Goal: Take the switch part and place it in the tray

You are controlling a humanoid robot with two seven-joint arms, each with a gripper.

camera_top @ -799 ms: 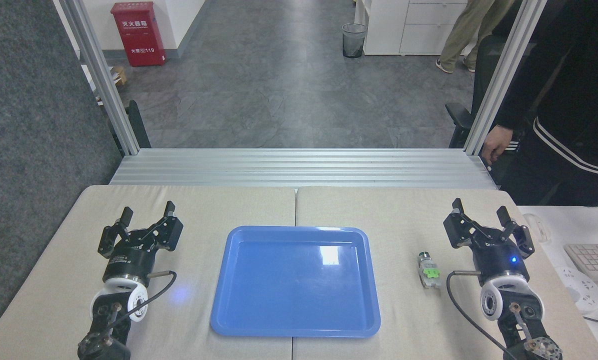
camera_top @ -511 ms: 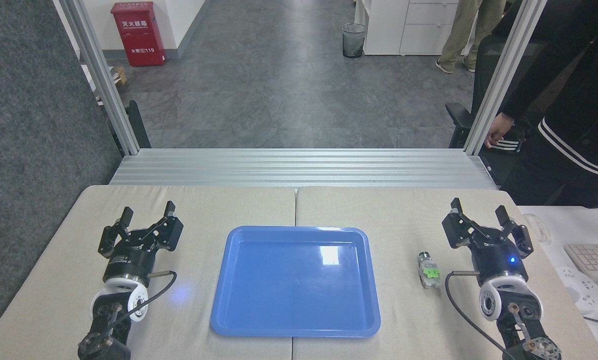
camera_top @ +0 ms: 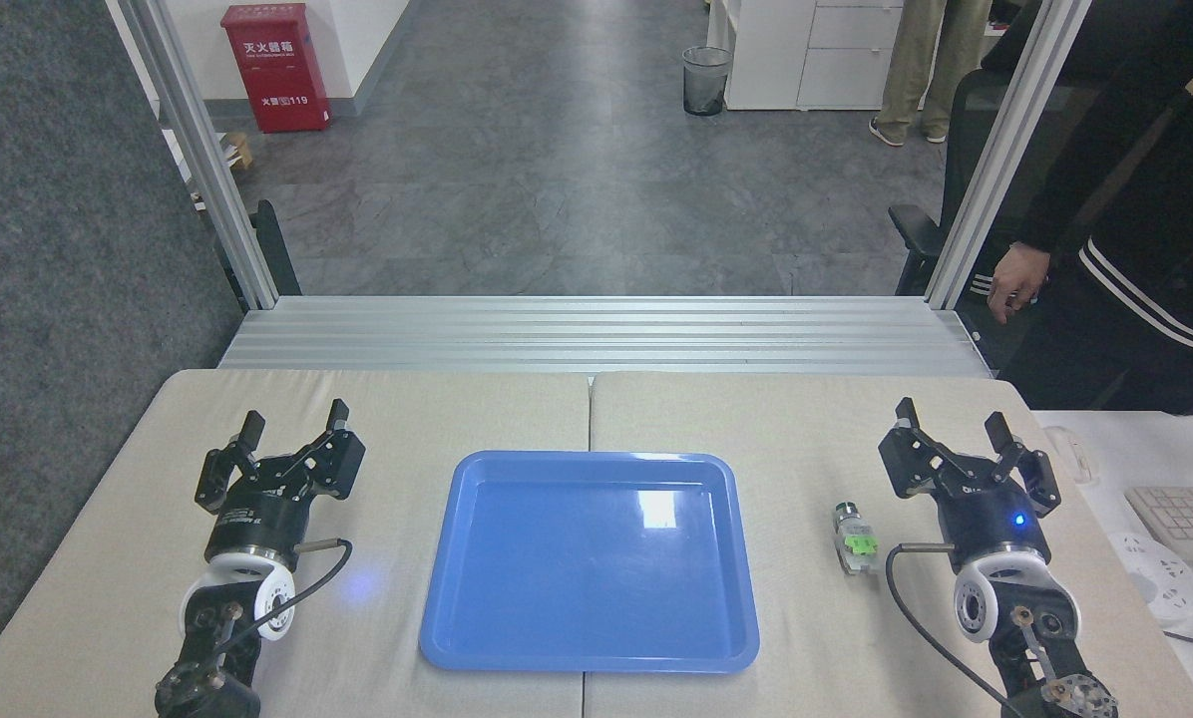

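Right gripper (camera_top: pixel 951 423) edged left; switch part (camera_top: pixel 856 539) (green centre) lying flat.

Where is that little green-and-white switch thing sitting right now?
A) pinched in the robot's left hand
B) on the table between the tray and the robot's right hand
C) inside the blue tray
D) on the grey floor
B: the switch part lies on the beige table, right of the tray and just left of the open right hand.

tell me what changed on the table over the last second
The right gripper has crept slightly left, toward the switch part, jaws open and holding nothing. Beyond the table, a person's hand shifted. The left gripper, the switch part and the tray stayed put.
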